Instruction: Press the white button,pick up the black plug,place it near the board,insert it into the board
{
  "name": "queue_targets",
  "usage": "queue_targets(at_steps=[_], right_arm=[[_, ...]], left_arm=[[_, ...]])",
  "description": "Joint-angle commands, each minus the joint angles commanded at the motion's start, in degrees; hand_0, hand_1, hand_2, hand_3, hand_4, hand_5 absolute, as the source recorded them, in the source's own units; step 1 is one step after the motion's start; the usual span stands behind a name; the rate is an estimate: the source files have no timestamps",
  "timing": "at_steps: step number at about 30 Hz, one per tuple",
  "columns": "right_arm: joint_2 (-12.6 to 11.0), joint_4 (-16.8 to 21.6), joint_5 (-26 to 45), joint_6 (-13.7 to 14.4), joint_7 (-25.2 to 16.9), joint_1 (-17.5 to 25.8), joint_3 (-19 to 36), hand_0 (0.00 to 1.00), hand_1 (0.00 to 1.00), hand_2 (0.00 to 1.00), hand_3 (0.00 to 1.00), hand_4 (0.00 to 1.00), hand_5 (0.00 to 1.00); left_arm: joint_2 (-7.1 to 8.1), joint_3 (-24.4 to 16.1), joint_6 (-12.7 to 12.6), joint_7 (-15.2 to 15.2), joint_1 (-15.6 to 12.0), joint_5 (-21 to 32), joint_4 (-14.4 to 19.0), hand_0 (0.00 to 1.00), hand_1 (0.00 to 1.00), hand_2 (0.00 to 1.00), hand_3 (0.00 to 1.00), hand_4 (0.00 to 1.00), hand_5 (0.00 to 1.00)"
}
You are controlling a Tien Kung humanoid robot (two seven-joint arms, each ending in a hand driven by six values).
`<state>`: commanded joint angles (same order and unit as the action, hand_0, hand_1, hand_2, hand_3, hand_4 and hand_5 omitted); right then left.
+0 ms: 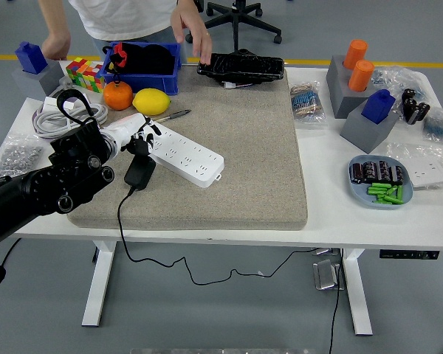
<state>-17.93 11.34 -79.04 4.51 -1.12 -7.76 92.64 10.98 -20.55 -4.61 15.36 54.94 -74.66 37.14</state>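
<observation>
No writing or brand can be read on anything here. At the far left of the white table [332, 214] lies a coil of white cable [55, 118], and one colourful cube [83, 72] stands at the far edge beside a blue box [142, 68]. In front of the box are one orange [118, 95] and one lemon [152, 101]. The left hand [136, 136] reaches in from the left over the grey mat [244, 147]; its dark fingers [142, 140] are at the left end of the white power strip [181, 153], just above the black plug [140, 170]. I cannot tell if the fingers are apart or closed, or if they touch the plug. The plug lies on the mat, just beside the near side of the strip. A person at the far side holds one hand [194, 31] above a black tray [241, 66]. On the right are two orange cylinders [358, 63] in a grey block and one blue plate [380, 183] with green and dark small parts.
</observation>
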Motion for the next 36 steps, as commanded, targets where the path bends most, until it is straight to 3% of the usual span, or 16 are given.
queue_targets(at_steps=[5,26,36], right_arm=[[-0.06,-0.01,0.24,0.00,0.01,-0.09,-0.59,0.687,0.599,0.591,0.578,0.644,0.334],[-0.05,0.25,0.60,-0.04,-0.03,-0.10,-1.48,0.687,0.599,0.591,0.578,0.644,0.334],[0.03,0.27,0.63,-0.03,-0.06,-0.04,-1.45,0.687,0.599,0.591,0.578,0.644,0.334]], left_arm=[[-1.34,2.55,-0.52,0.02,1.18,0.24,-3.04,0.002,0.003,0.045,0.695,0.194,0.002],[-4.52,10.71,-2.96,-0.80,3.07,1.64,-10.33,0.002,0.004,0.045,0.694,0.197,0.002],[-5.51,12.85,-3.24,-1.27,3.04,2.12,-10.36,0.002,0.004,0.045,0.689,0.191,0.002]])
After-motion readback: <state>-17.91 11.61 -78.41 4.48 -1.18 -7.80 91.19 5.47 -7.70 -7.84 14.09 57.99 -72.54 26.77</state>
